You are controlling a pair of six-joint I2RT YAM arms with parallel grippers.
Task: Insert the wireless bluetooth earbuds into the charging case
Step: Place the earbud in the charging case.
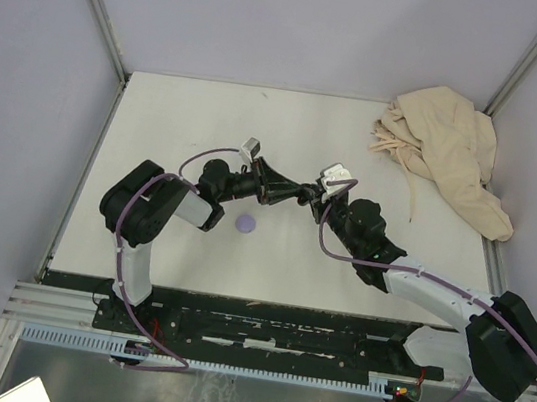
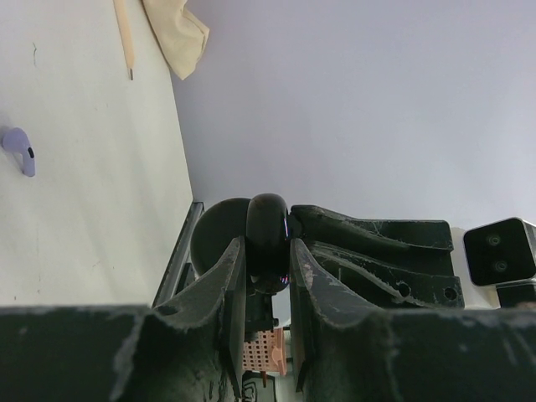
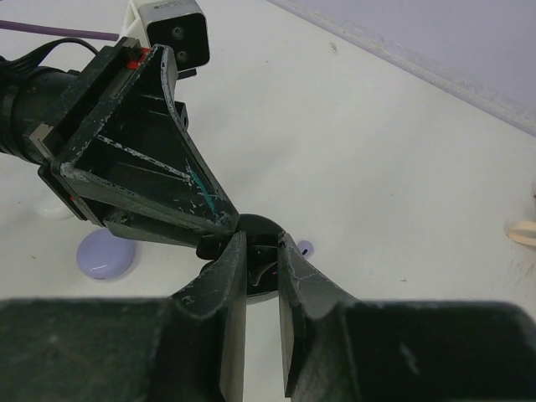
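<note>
Black case (image 2: 268, 230) — mostly hidden between both jaws

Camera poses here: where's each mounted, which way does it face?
Top external: above and behind the bases, looking down on the white table; both arms show, left pincer facing right pincer.
Left wrist: on the left arm, looking along its own fingers, shut on a black rounded case.
Right wrist: on the right arm, looking past its fingers at that case.
Shared: top and right wrist both show the lavender round disc.
</note>
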